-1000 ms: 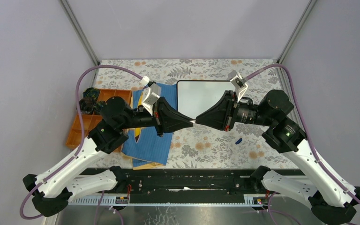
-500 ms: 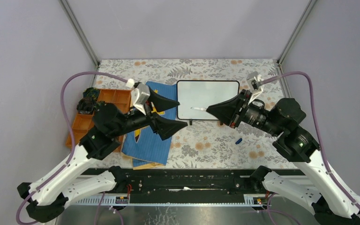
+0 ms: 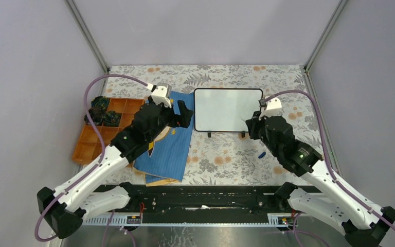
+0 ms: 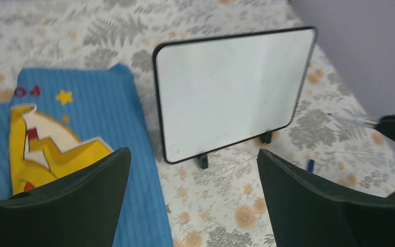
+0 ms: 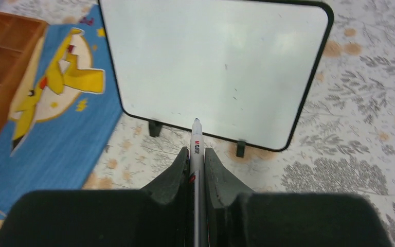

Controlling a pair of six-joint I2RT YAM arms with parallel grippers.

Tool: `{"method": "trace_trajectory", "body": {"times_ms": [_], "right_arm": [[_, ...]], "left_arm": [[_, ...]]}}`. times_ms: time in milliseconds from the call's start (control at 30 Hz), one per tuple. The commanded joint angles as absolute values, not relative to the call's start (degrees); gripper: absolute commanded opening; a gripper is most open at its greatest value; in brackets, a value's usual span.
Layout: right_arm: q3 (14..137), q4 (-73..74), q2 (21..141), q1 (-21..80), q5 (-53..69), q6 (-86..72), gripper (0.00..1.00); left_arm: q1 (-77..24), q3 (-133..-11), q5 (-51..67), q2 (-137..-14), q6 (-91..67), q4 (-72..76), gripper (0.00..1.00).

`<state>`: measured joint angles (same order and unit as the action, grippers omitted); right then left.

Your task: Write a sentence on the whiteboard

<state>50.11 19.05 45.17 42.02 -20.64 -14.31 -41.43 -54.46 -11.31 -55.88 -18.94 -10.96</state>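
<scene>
The whiteboard [image 3: 228, 109] stands on small black feet at the middle of the table, also facing the left wrist view [image 4: 229, 92] and the right wrist view [image 5: 216, 67]. No sentence shows on it; its face is blank apart from faint specks. My right gripper [image 5: 196, 153] is shut on a white marker [image 5: 196, 141], whose dark tip points at the board's lower edge without touching it. From above, the right gripper [image 3: 251, 126] sits just before the board's right foot. My left gripper [image 4: 193, 154] is open and holds nothing, left of the board over the blue cloth's edge [image 3: 181, 116].
A blue cloth [image 3: 167, 146] with a yellow cartoon figure lies left of the board. An orange compartment tray [image 3: 100, 128] with dark items sits further left. A small blue cap [image 3: 262, 154] lies on the floral cloth near the right arm. Grey walls close in the table.
The left gripper let go of the marker, opened wide and drew back left over the blue cloth. The right arm pulled back with the marker and turned it toward the board.
</scene>
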Motion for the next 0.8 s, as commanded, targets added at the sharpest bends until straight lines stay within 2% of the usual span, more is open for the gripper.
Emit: {"method": "trace_trajectory", "body": {"times_ms": [0, 233, 567, 767], "right_arm": [[47.66, 11.99, 43.4, 42.27, -28.42, -15.46, 0.0], [43.18, 7.09, 42.93, 42.2, -23.82, -15.57, 0.0], [41.75, 2.18, 44.45, 41.43, -16.46, -16.8, 0.0], [42.69, 1.12, 45.12, 41.48, -17.46, -14.79, 0.0]], "left_arm": [[-38.34, -50.94, -13.41, -56.6, -24.72, -5.98, 0.99], [-35.78, -43.2, -16.13, -55.91, -29.21, 7.62, 0.99], [-33.66, -43.03, -3.4, -62.31, -24.2, 8.21, 0.99], [-33.61, -41.08, -2.57, -62.58, -25.36, 8.55, 0.99]]}}
